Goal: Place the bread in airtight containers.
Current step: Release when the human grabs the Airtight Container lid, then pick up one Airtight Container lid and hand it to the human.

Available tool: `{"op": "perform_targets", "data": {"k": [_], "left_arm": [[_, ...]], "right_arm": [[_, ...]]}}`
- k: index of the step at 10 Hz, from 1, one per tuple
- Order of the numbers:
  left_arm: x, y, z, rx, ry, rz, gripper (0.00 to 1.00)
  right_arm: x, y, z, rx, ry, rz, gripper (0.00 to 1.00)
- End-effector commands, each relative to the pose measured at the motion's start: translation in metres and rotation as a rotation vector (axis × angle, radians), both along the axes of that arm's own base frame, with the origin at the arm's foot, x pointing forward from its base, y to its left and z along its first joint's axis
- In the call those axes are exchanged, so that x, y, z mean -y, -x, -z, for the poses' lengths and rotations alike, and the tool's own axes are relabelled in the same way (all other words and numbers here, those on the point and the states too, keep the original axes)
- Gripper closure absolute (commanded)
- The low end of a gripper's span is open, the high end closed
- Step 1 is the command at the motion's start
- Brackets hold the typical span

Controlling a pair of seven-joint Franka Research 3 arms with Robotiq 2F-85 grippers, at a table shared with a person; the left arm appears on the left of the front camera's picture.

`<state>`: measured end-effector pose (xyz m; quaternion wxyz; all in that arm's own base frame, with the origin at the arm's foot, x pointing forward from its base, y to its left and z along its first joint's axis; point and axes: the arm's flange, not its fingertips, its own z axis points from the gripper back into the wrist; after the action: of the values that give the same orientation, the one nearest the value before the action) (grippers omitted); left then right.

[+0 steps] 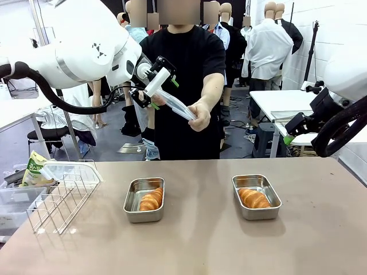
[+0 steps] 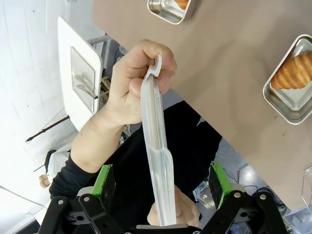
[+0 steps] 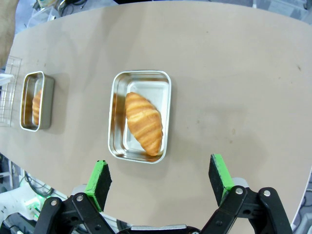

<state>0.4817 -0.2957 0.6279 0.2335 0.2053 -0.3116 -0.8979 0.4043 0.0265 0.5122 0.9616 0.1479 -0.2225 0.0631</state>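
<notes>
Two steel airtight containers [image 1: 131, 202] [image 1: 274, 199] stand open on the table, a croissant [image 1: 152, 199] in the left one and another croissant [image 1: 253, 198] in the right. My left gripper [image 1: 164, 94] is raised over the far edge, open, with a translucent lid [image 2: 157, 141] standing edge-on between its green pads [image 2: 104, 179], clear of both. The person's hand [image 2: 127, 83] pinches the lid's far end and another hand [image 2: 181, 210] holds its near end. My right gripper [image 3: 160, 176] hangs open above the right container [image 3: 119, 127] and its croissant [image 3: 144, 122].
A wire rack [image 1: 57, 200] and a clear plastic tub [image 1: 71, 171] sit at the table's left end beside a green bag [image 1: 34, 167]. A white table [image 1: 275, 103] stands behind at the right. The person stands at the far edge, arms out over the table.
</notes>
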Motion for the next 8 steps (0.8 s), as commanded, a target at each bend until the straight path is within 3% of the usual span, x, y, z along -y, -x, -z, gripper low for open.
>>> {"op": "perform_targets", "data": {"k": [1, 8], "left_arm": [[0.0, -0.0001, 0.0002, -0.001, 0.0, -0.001, 0.0], [0.0, -0.0001, 0.0002, -0.001, 0.0, -0.001, 0.0]], "right_arm": [[-0.0005, -0.0005, 0.0008, 0.0, -0.002, 0.0, 0.0], [-0.0005, -0.0005, 0.0008, 0.0, -0.002, 0.0, 0.0]]}}
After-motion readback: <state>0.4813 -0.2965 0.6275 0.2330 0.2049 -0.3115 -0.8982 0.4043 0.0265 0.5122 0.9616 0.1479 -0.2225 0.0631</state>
